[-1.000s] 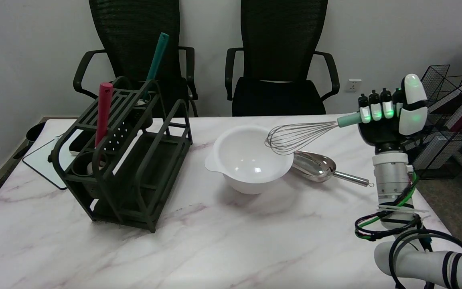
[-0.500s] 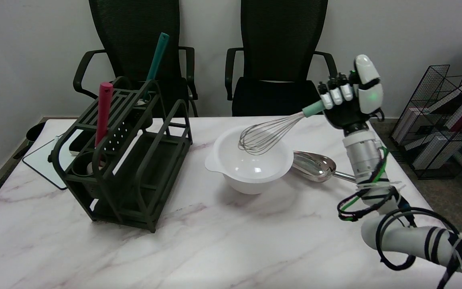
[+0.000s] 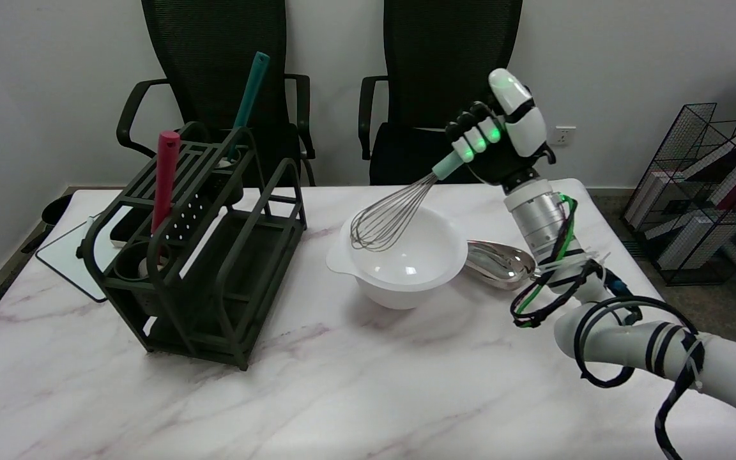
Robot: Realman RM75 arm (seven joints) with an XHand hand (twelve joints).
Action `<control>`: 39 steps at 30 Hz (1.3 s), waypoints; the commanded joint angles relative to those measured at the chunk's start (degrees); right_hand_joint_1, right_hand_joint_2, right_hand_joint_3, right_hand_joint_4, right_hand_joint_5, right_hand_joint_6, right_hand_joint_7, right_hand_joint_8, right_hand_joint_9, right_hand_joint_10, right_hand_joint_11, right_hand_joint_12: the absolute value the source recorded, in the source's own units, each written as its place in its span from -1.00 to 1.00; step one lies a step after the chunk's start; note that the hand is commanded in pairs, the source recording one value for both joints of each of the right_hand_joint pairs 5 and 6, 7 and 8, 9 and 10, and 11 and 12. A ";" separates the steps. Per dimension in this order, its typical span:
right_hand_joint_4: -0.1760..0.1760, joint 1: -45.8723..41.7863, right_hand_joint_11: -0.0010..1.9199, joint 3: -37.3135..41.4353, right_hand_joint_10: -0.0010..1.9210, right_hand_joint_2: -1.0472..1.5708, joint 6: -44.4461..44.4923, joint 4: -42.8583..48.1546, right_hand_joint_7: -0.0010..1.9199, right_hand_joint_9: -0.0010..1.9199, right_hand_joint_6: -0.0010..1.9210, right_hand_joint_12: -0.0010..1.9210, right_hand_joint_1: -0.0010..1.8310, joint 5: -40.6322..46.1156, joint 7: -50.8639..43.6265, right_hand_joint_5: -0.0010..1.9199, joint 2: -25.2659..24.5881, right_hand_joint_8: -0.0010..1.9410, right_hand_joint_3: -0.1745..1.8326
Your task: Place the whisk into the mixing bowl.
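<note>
Gripping the whisk (image 3: 388, 219) handle in my right hand (image 3: 499, 144), I see it slanting down-left from my fist, wires over the bowl (image 3: 400, 273), its left side.

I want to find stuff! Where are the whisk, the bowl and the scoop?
whisk (image 3: 386, 219), head view, on its wire loops.
bowl (image 3: 432, 281), head view, on its outer front wall.
scoop (image 3: 499, 263), head view, on its shiny pan.

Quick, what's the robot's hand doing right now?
Right hand: closed, holding the whisk by its teal handle, wires tilted down over the white mixing bowl.
</note>
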 commanded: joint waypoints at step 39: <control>0.00 3.43 0.87 0.78 1.00 0.93 -9.48 18.03 1.00 1.00 1.00 0.87 0.14 -9.82 -8.45 1.00 -5.64 0.98 -0.42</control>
